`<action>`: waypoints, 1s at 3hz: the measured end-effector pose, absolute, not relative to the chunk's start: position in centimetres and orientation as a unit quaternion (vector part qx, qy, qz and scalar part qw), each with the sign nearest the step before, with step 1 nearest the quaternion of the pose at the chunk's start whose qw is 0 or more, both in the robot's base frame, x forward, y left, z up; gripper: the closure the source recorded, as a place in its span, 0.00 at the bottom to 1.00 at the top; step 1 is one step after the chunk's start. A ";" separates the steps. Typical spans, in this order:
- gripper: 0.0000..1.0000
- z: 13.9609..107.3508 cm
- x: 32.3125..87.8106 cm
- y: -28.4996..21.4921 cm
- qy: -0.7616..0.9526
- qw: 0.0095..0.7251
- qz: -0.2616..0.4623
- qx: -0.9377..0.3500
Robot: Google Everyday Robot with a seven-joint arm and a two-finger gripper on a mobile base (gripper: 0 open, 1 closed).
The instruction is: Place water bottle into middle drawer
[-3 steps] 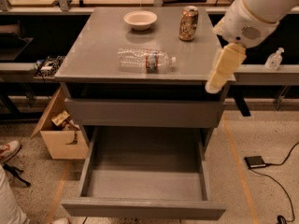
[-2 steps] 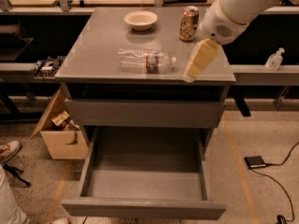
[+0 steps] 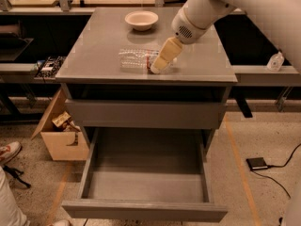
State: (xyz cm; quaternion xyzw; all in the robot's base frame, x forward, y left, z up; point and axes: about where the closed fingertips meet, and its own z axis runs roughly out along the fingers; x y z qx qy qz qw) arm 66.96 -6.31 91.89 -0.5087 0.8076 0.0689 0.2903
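Note:
The water bottle point(image 3: 133, 59) lies on its side on the grey tabletop point(image 3: 94, 55), clear and crinkled, with its red-blue label band next to the gripper. My gripper point(image 3: 159, 66) reaches down from the upper right and sits at the bottle's right end, covering its cap end. The middle drawer point(image 3: 146, 178) is pulled out wide open below the tabletop; its grey tray holds nothing.
A cream bowl point(image 3: 141, 19) sits at the back of the tabletop. A closed drawer front point(image 3: 146, 113) is above the open one. A cardboard box point(image 3: 63, 133) stands at the left on the floor, a white spray bottle point(image 3: 275, 61) on the right shelf, a shoe point(image 3: 8, 152) at far left.
My arm has swung left and down from the tabletop's right edge to the bottle's right end. The drink can is now hidden behind the arm. The bottle has not moved.

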 end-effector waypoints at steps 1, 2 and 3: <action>0.00 89.7 68.6 -2.9 0.810 0.274 0.072 -0.514; 0.00 88.3 69.9 -1.0 0.812 0.263 0.065 -0.518; 0.00 86.7 70.6 0.1 0.812 0.245 0.057 -0.527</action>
